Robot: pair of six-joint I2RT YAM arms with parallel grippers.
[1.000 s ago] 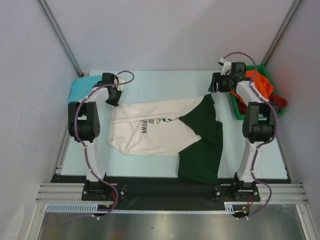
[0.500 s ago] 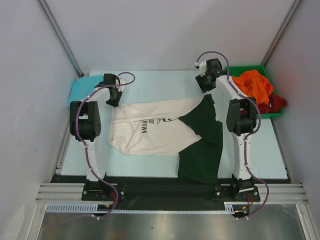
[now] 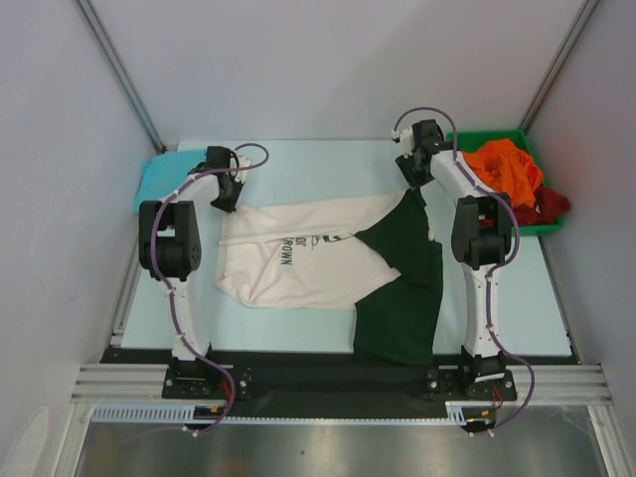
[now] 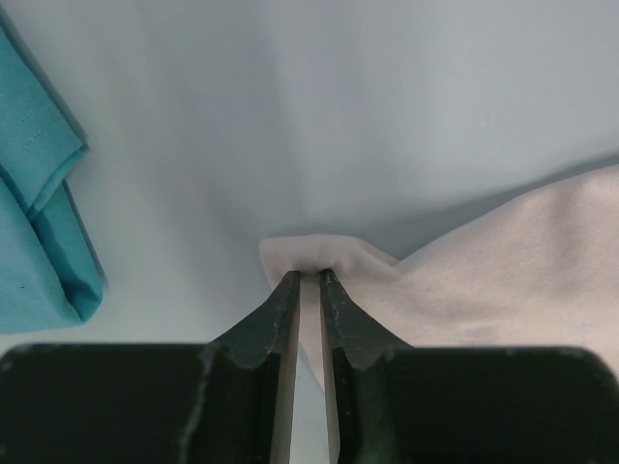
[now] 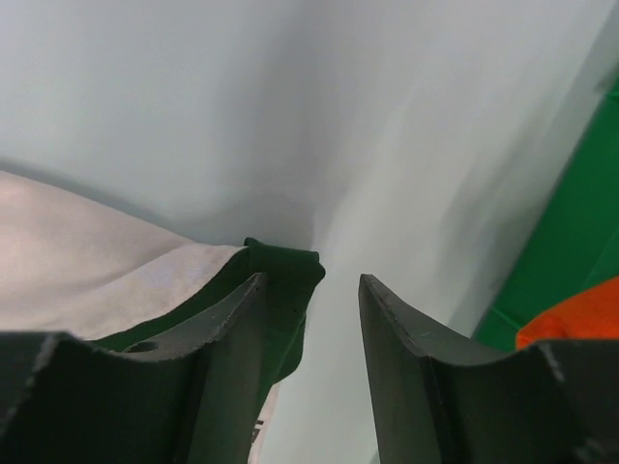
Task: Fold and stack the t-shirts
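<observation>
The cream t-shirt with dark green sleeves and dark print lies spread on the table. My left gripper is shut on its far left cream corner. My right gripper is open, just above the shirt's far right dark green corner, which lies at its left finger. A folded teal shirt lies at the far left and shows in the left wrist view. An orange shirt and a dark red one lie in the bin.
A green plastic bin stands at the far right, its wall close to my right gripper. White walls and metal posts enclose the table. A black strip runs along the near edge.
My right gripper has turned above the shirt's far right green corner and come down a little. My left gripper has stayed put on the cream corner.
</observation>
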